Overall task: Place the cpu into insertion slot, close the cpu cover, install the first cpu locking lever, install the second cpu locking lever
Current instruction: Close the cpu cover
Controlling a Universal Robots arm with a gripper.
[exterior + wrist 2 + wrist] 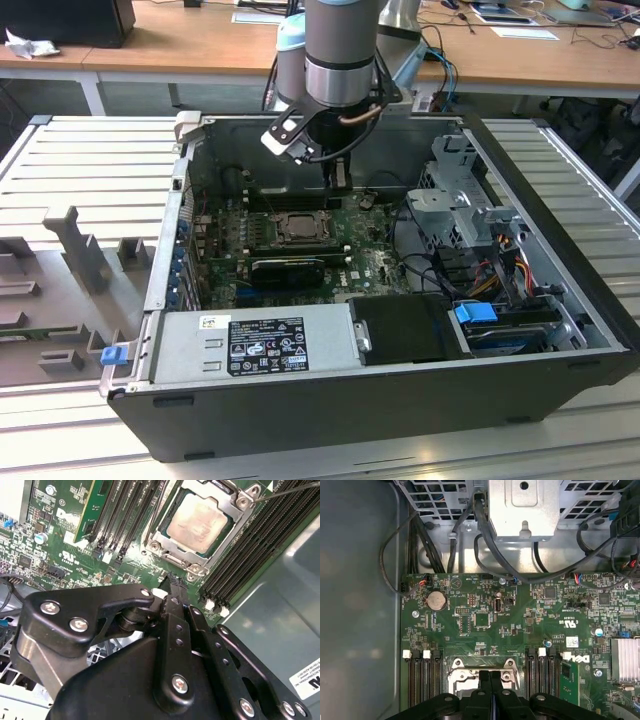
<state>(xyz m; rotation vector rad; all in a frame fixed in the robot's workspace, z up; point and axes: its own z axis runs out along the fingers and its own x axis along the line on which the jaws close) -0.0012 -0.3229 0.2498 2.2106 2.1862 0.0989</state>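
The cpu [199, 522] lies flat in the insertion slot [275, 235], near the middle of the motherboard [485, 620] and towards the far wall of the computer case [400, 400] in the exterior view. Its pale metal face points straight up. It is square, so it has no real long axis; its edges run parallel to the slot's frame and to the memory slots [255, 555] on either side. The cpu cover [227, 537] appears to be down, framing the chip through its window.

The gripper [490, 672] hangs just beside the slot, above its edge. Its fingers [484, 680] are pressed together with no gap between them and hold nothing.

A thin wire locking lever [285, 491] stands out past one corner of the cover and looks unlatched, though I cannot tell this for sure.

The main risk, as I judge it, is the narrow closed tip slipping off so thin a wire. The lever could then spring back, or the tip could skid onto the cover or the chip's face. If the cover is not fully seated, pushing a lever down could load the chip unevenly against the pins below. The memory slots' white clips lie close by, and a sideways sweep could catch them.
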